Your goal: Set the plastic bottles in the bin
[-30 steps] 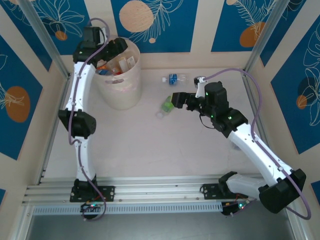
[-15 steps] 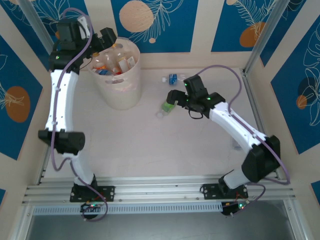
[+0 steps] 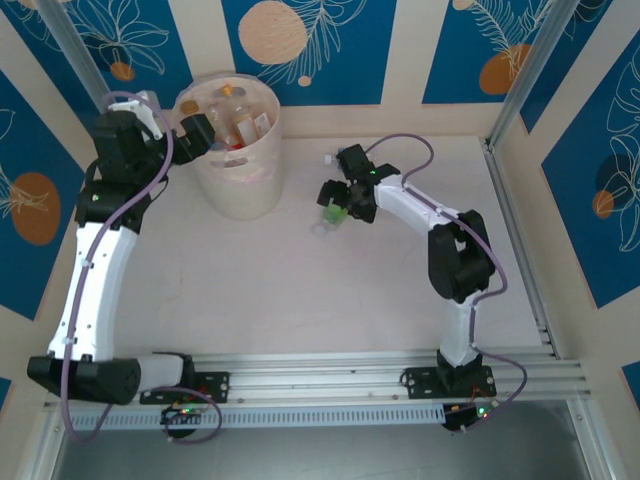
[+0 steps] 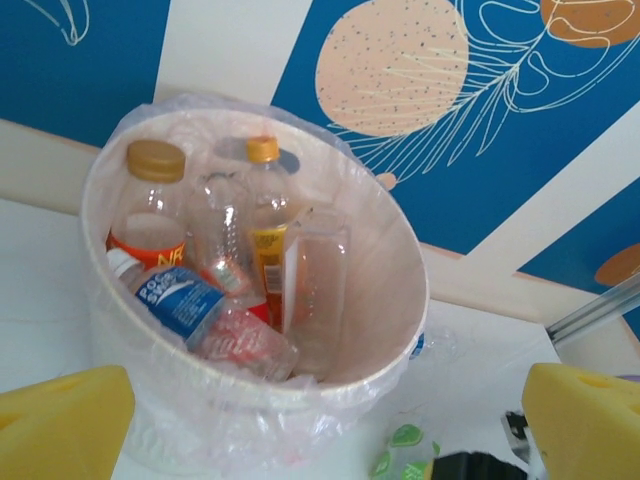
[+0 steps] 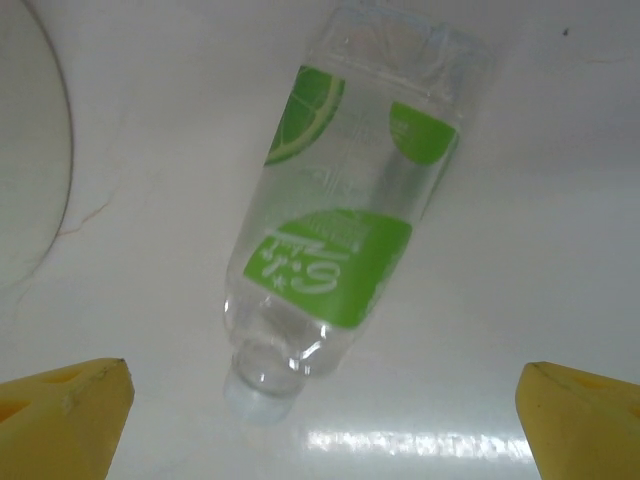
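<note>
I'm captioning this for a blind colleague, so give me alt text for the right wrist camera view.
A clear plastic bottle with a lime-green label lies on its side on the white table, cap end nearest the camera. The right gripper is wide open, its yellow fingertips at the bottom corners, not touching the bottle.

I note the left gripper (image 3: 198, 135) has withdrawn from over the bin (image 3: 240, 190) to its 9 o'clock rim. The right gripper (image 3: 338, 198) has advanced and now hovers above the green-label bottle (image 5: 340, 230).
</note>
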